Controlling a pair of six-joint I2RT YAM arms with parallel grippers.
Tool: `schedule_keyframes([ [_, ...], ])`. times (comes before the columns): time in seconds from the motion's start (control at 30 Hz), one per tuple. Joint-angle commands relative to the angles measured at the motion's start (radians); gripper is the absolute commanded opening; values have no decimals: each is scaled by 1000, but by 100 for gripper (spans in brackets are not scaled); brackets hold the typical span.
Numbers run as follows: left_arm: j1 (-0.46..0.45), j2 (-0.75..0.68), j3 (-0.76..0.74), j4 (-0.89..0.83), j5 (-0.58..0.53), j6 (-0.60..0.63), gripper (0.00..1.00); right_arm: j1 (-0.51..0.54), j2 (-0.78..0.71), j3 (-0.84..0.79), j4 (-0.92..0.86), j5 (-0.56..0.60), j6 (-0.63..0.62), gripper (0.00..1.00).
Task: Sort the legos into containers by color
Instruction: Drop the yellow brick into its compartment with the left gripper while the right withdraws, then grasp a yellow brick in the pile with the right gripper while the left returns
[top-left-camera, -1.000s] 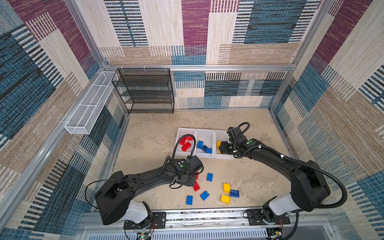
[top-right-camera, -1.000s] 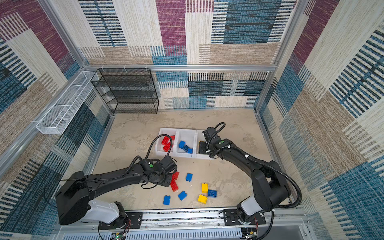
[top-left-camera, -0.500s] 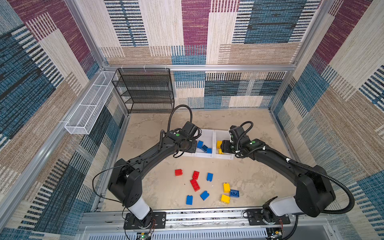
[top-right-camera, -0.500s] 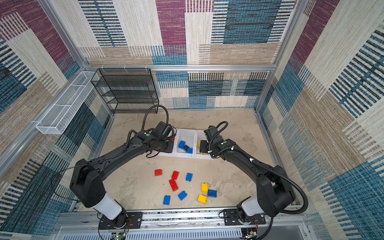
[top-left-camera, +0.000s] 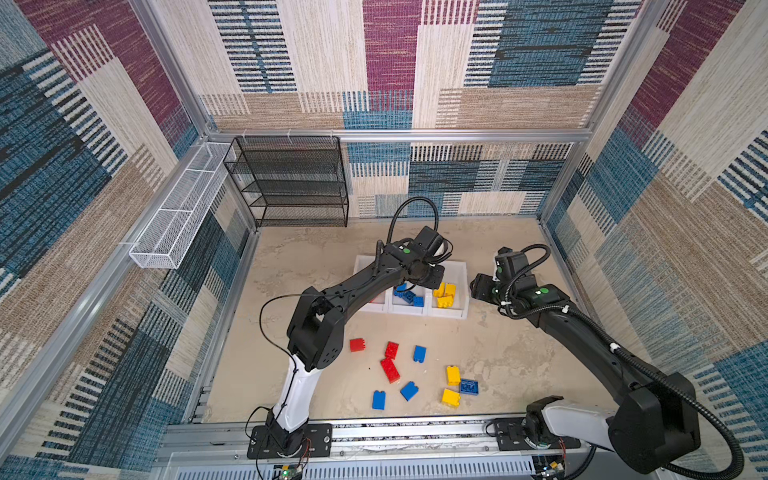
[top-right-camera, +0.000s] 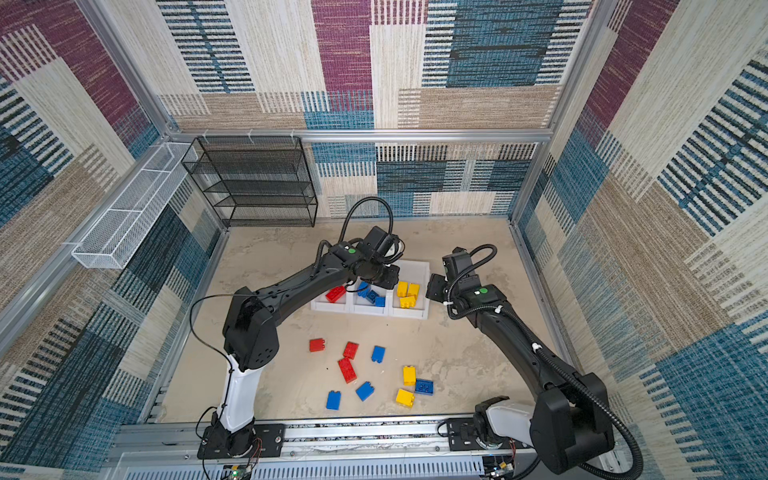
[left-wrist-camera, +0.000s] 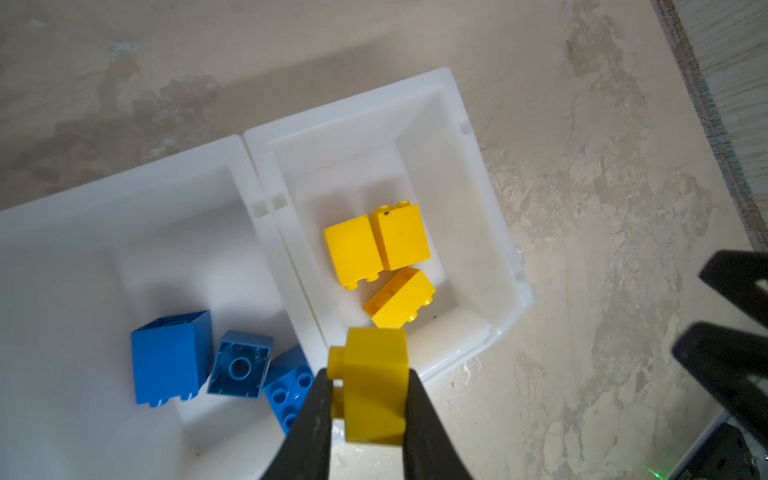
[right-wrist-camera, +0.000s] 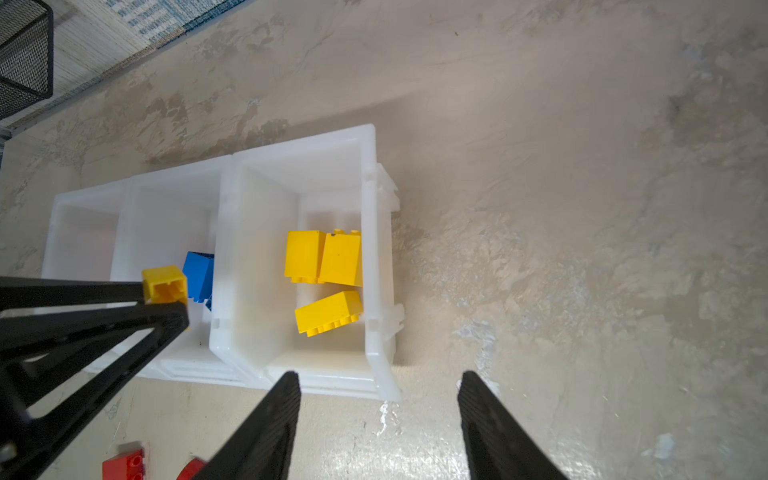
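Observation:
My left gripper (left-wrist-camera: 370, 378) is shut on a yellow lego (left-wrist-camera: 376, 390) and hangs over the wall between the middle and right containers (top-left-camera: 451, 314); in the right wrist view that lego (right-wrist-camera: 165, 286) shows above the middle bin. The right bin (left-wrist-camera: 353, 104) holds three yellow legos (left-wrist-camera: 399, 237), the middle one blue legos (left-wrist-camera: 168, 357), the left one a red lego (top-right-camera: 336, 293). My right gripper (right-wrist-camera: 380, 378) is open and empty, just off the right bin's outer corner. Several loose legos lie on the floor nearer the front, red (top-left-camera: 390, 370), blue (top-left-camera: 409, 390) and yellow (top-left-camera: 453, 375).
A black mesh shelf rack (top-left-camera: 291, 183) stands at the back left against the wall. A long white wire basket (top-left-camera: 174, 216) hangs on the left wall. Patterned walls close in the floor on three sides, and a metal rail (top-left-camera: 415, 432) runs along the front.
My left arm has swung from the loose bricks near the front up to the bins, carrying a yellow brick. My right gripper has drawn back to the right, off the yellow bin.

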Motion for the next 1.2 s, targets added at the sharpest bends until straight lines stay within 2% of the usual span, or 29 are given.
schedule_keyframes([
  [0.0,-9,59,66,-3,25,31,28,-5,-23,-16,-10,-24,-4,64],
  [0.13,-10,110,128,-17,20,20,46,-6,-40,-37,-22,-32,1,64],
  [0.2,-9,107,135,-18,7,23,51,-6,-46,-48,-24,-43,7,64],
  [0.3,-8,84,128,-18,-14,32,54,-5,-53,-70,-28,-52,18,65],
  [0.47,-4,1,54,-14,-46,36,55,5,-62,-119,-37,-77,44,64],
  [0.57,8,-103,-75,28,-79,22,55,59,-62,-130,-61,-54,68,63],
  [0.73,63,-341,-395,167,-115,-52,55,213,-26,-136,-128,-27,138,64],
  [0.9,98,-577,-673,210,-179,-102,56,348,-28,-140,-193,-25,222,64],
  [1.17,120,-834,-948,187,-246,-187,57,494,-12,-154,-272,-26,296,64],
])
